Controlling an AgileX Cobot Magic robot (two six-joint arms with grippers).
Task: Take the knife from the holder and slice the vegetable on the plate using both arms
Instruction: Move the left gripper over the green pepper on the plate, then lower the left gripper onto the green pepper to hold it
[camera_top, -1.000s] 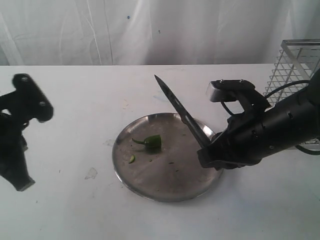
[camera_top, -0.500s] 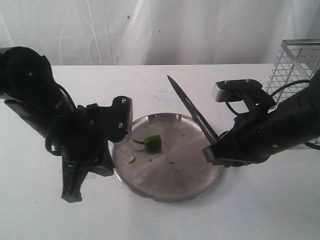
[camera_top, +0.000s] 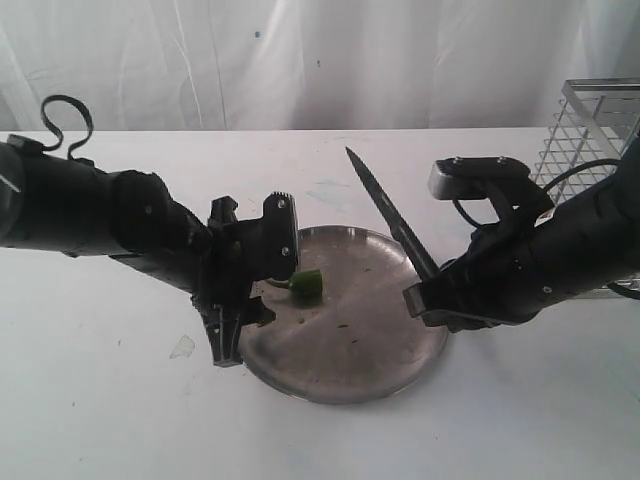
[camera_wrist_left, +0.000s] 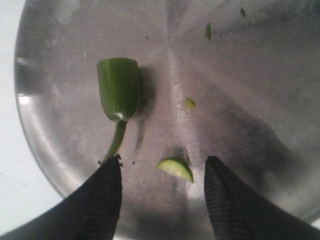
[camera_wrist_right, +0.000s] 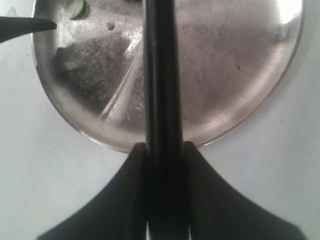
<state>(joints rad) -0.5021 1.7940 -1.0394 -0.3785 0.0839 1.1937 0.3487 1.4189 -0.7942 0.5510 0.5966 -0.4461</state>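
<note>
Holder cut off (right edge).

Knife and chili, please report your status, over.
Left gripper open over plate, chili piece not held. Right gripper shut on knife, blade raised. One cut slice on plate under left gripper.

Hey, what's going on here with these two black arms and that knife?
Two robot arms are preparing to slice the vegetable on the plate. The right gripper is shut on the knife, holding it at the plate's right rim with the blade angled upward. The left gripper hangs open over the plate, one fingertip right by the vegetable's stem; whether it touches is unclear. The holder stands at the far right, beyond the right arm.
</note>
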